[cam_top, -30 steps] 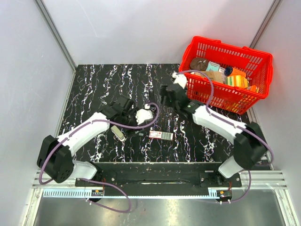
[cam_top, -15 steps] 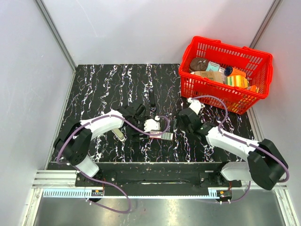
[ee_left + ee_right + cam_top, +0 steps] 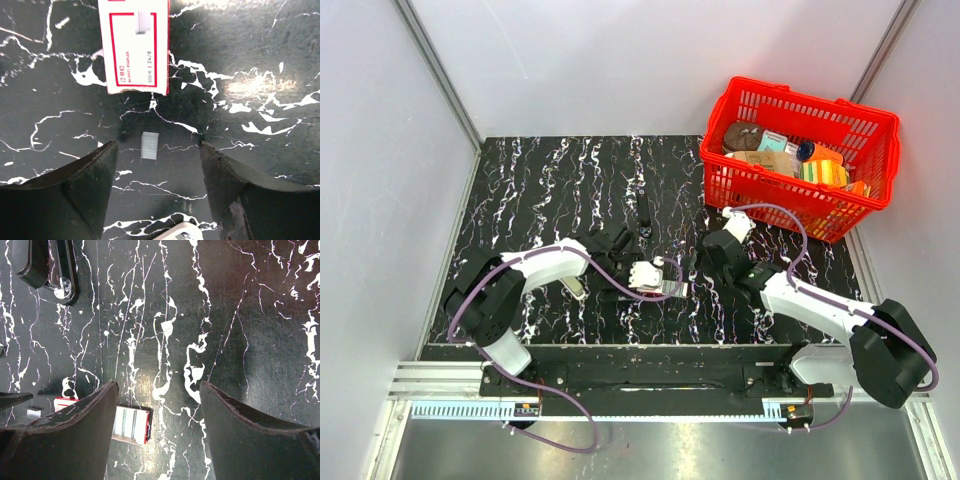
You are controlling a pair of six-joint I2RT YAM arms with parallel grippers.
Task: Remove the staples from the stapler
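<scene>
The black stapler lies on the table at the middle, apart from both grippers; its end shows at the top left of the right wrist view. The staples, a short grey strip, lie on the table just beyond and between my left fingertips. My left gripper is open and empty, low over the table, its jaws wide apart on either side of the strip. In the top view the left gripper is beside the red-and-white box. My right gripper is open and empty over bare table.
The red-and-white box lies just ahead of the staples; its open end shows in the right wrist view. A beige-silver oblong piece lies to the left. A red basket with several items stands at the back right.
The right arm has swung from the back centre down towards the near side; the stapler now lies free on the table. The left gripper has moved right, towards the box.
</scene>
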